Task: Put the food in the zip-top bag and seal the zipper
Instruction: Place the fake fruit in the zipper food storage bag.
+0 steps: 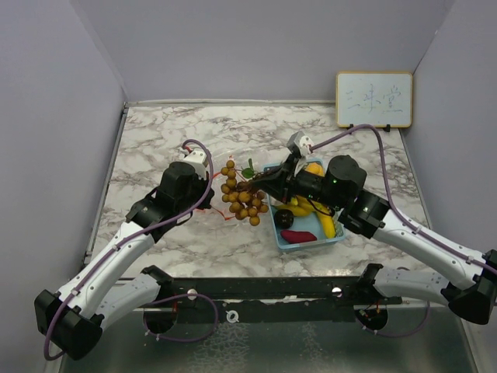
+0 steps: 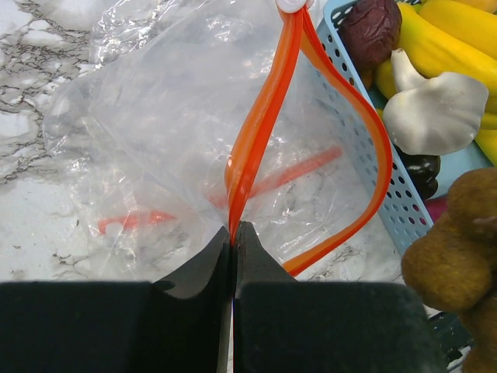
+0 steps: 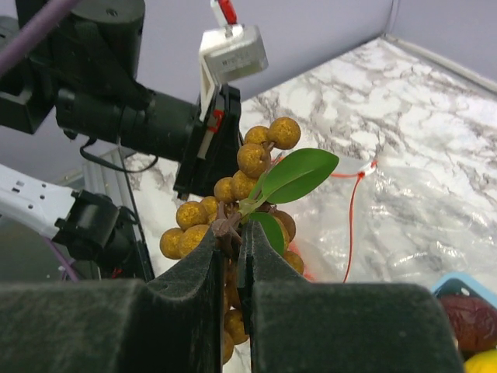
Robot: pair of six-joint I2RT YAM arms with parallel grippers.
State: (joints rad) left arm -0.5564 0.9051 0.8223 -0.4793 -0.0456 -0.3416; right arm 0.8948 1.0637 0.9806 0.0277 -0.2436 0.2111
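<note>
My right gripper (image 3: 233, 237) is shut on the stem of the brown berry cluster (image 3: 248, 167) with green leaf and holds it in the air over the clear zip-top bag (image 3: 419, 210); the cluster (image 1: 242, 196) hangs left of the basket. My left gripper (image 2: 233, 231) is shut on the bag's orange zipper strip (image 2: 260, 124), holding the mouth open; the bag (image 2: 155, 132) lies on the marble. The other food sits in the light-blue basket (image 1: 331, 238): yellow bananas (image 2: 450, 47), a white piece (image 2: 431, 109), a dark purple piece (image 2: 373, 27), a magenta tuber (image 1: 298, 235), an orange piece (image 1: 314, 169).
A small whiteboard (image 1: 373, 99) leans at the back right. Grey walls enclose the marble table (image 1: 155, 140). A black rail (image 1: 256, 289) runs along the near edge by the arm bases.
</note>
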